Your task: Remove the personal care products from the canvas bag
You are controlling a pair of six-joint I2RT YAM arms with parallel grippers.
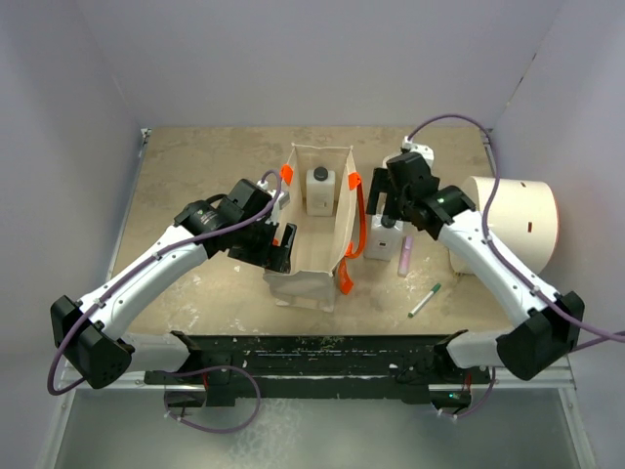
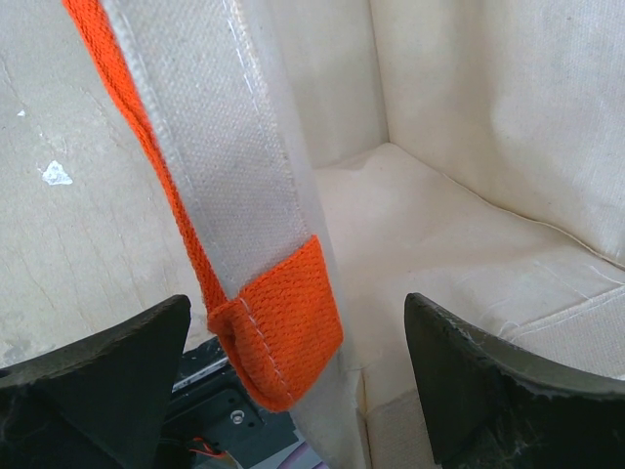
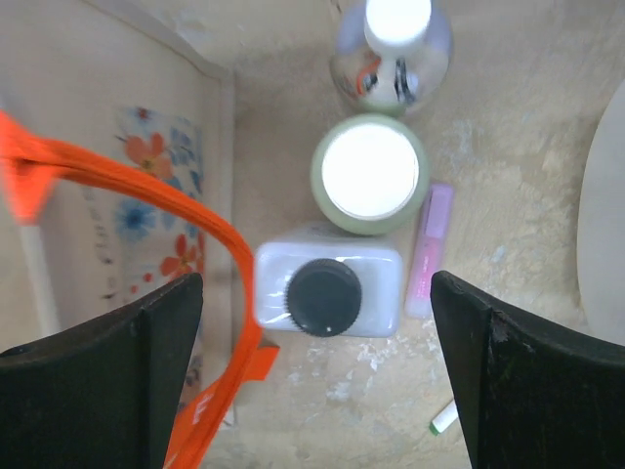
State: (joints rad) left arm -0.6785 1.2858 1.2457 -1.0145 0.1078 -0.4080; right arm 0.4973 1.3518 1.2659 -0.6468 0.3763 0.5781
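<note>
The cream canvas bag with orange handles stands open at the table's middle. One white bottle with a black cap stands inside it. My left gripper is open and straddles the bag's left wall by an orange strap end. My right gripper is open above the products standing right of the bag. These are a white bottle with a black cap, an olive cylinder with a cream cap and a bottle with a pale cap.
A pink tube lies beside the bottles, also in the right wrist view. A green pen lies nearer the front. A large white cylinder lies at the right. An orange handle hangs next to the black-capped bottle.
</note>
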